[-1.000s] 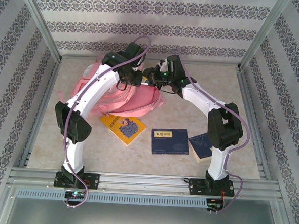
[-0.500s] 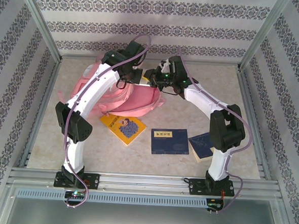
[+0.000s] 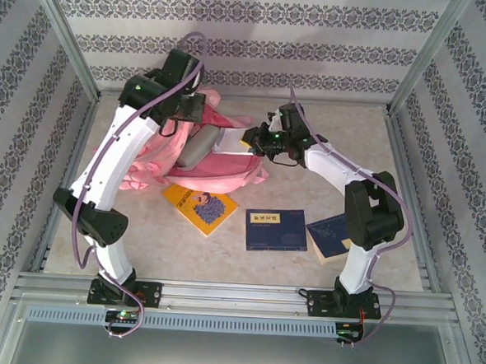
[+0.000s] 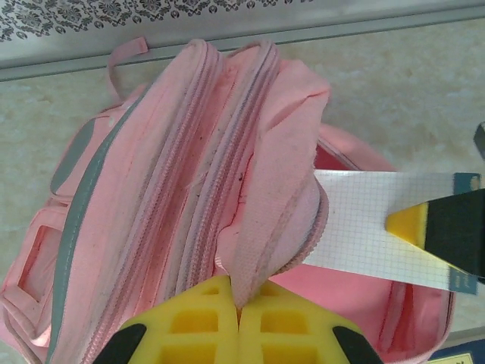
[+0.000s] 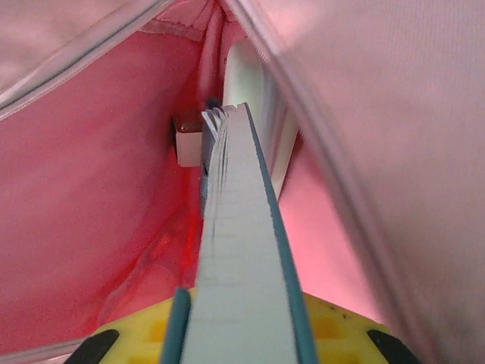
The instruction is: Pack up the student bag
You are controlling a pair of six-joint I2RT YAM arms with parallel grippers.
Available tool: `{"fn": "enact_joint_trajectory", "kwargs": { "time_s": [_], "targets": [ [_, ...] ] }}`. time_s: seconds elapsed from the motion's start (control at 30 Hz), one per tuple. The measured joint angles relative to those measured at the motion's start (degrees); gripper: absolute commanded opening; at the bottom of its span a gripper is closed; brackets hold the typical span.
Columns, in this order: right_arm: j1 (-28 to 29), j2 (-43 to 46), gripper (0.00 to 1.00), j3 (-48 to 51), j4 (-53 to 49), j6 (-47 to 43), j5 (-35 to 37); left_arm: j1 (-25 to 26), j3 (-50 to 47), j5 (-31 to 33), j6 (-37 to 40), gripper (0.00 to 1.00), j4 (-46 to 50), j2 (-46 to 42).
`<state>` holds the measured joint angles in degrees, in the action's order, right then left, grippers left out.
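Pink fabric backpack point(image 3: 223, 177) with grey trim, white grid-ruled notebook point(image 4: 364, 227) edged teal, yellow book point(image 3: 198, 206) with blue picture, 2 dark blue books point(image 3: 276, 229) point(image 3: 326, 237), beige marbled tabletop point(image 3: 407, 200), grey floral-striped walls point(image 3: 318, 38).

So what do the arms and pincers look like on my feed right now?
The left arm and right arm have white links and black joints, each trailed by a purple cable. The left pincer and right pincer have yellow fingers with recessed pockets and black bases.
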<state>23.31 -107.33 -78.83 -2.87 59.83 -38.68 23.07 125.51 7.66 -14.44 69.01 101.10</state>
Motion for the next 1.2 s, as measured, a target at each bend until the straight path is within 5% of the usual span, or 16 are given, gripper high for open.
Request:
{"fn": "enact_joint_trajectory", "kwargs": {
  "time_s": [0.37, 0.63, 0.67, 0.73, 0.83, 0.97, 1.2],
  "targets": [
    [7.0, -6.3, 0.00, -10.5, 2.2, 8.3, 0.8, -4.4, -2.6, -10.1, -1.1, 0.00, -1.8, -1.5],
    [11.3, -14.5, 0.00, -20.3, 0.4, 17.4, 10.7, -4.6, -3.1, -12.7, -2.9, 0.00, -2.3, -1.5],
    [11.7, -16.3, 0.06, -22.9, -0.7, 18.3, 12.2, -4.7, -3.1, -13.1, -3.1, 0.00, -2.4, -1.5],
    [12.2, -22.6, 0.43, -31.8, -3.5, 20.5, 14.8, -5.0, -3.1, -13.5, -3.5, 0.00, -2.6, -1.5],
    [12.6, -34.2, 0.65, -49.4, -7.7, 21.9, 16.8, -5.4, -3.1, -14.1, -4.0, 0.00, -2.8, -1.5],
    [12.9, -42.8, 0.73, -62.6, -12.8, 21.4, 17.4, -6.7, -3.6, -15.1, -4.9, 0.00, -4.5, -1.5],
    [12.8, -38.8, 0.80, -58.9, -16.5, 14.1, 17.0, -7.5, -4.7, -17.1, -6.0, 0.00, -5.3, -1.5]
  ]
}}
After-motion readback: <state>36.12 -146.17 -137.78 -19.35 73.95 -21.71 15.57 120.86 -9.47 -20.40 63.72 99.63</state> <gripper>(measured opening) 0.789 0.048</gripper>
